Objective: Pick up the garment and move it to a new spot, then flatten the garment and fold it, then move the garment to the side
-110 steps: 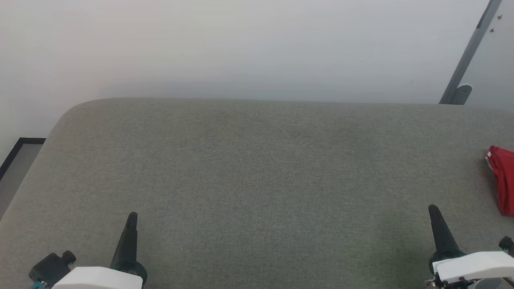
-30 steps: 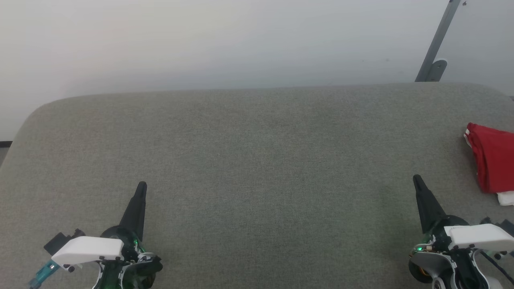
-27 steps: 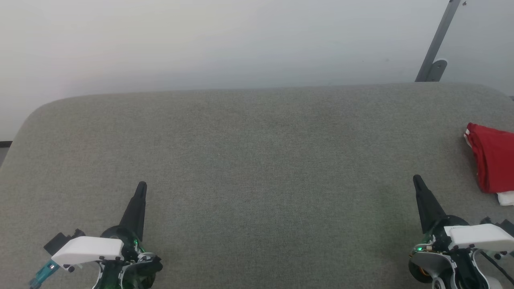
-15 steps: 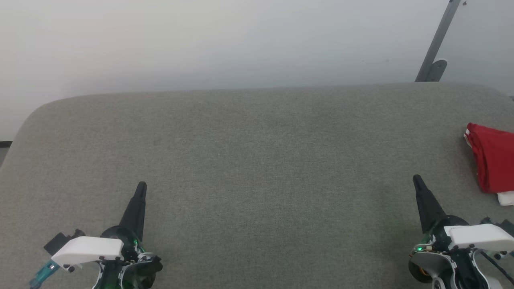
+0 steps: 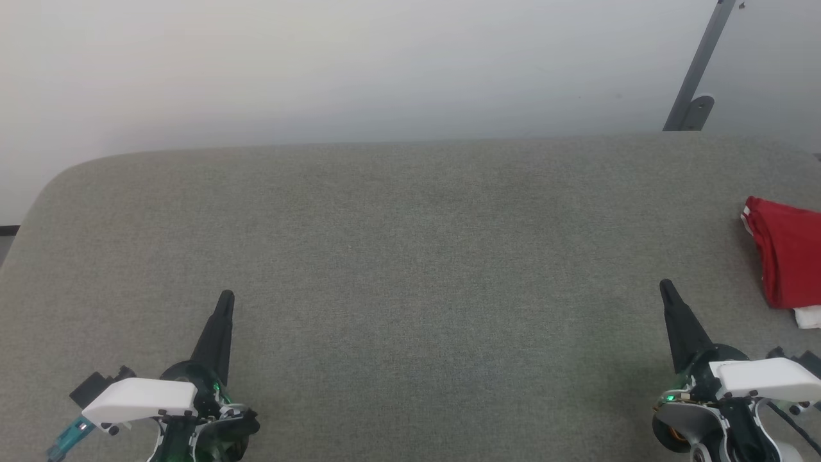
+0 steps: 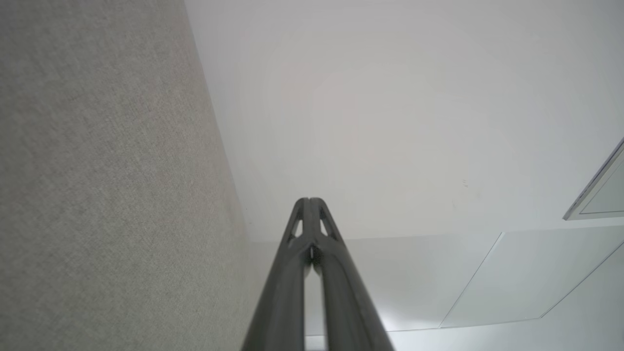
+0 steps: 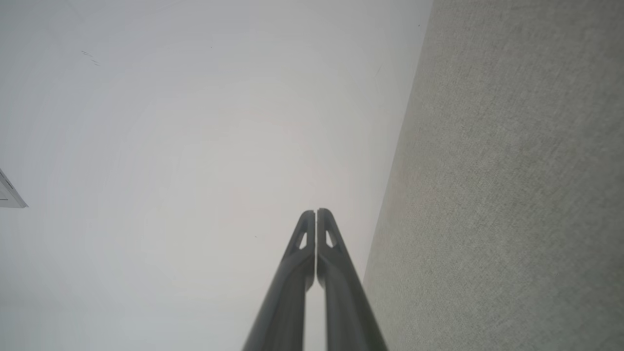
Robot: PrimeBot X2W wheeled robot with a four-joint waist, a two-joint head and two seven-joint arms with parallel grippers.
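Both of our grippers are held up clear of the near edge of the broad grey woven padded surface (image 5: 410,256), well apart from each other and carrying nothing. Our left gripper (image 5: 225,297) shows at the lower left of the head view, and its wrist view has the two long dark fingers (image 6: 285,292) pressed together at the tips, with no cloth between them. Our right gripper (image 5: 665,286) shows at the lower right, and its fingers (image 7: 292,292) meet in the same way, pointing along the surface toward the plain white wall (image 5: 321,64).

We find the garment (image 5: 789,256), a red jersey-style shirt with a red-and-white striped edge and a bit of white sleeve, lying on the surface at the far right of the head view. It is beyond and to the right of the right gripper, clear of it, and the frame cuts part of it off.

From its compact, layered shape we judge that the pickup, flattening and folding are done and that it already lies off to the side. Little or nothing seems left. We cannot tell how neat the fold is, since its right part is out of frame.
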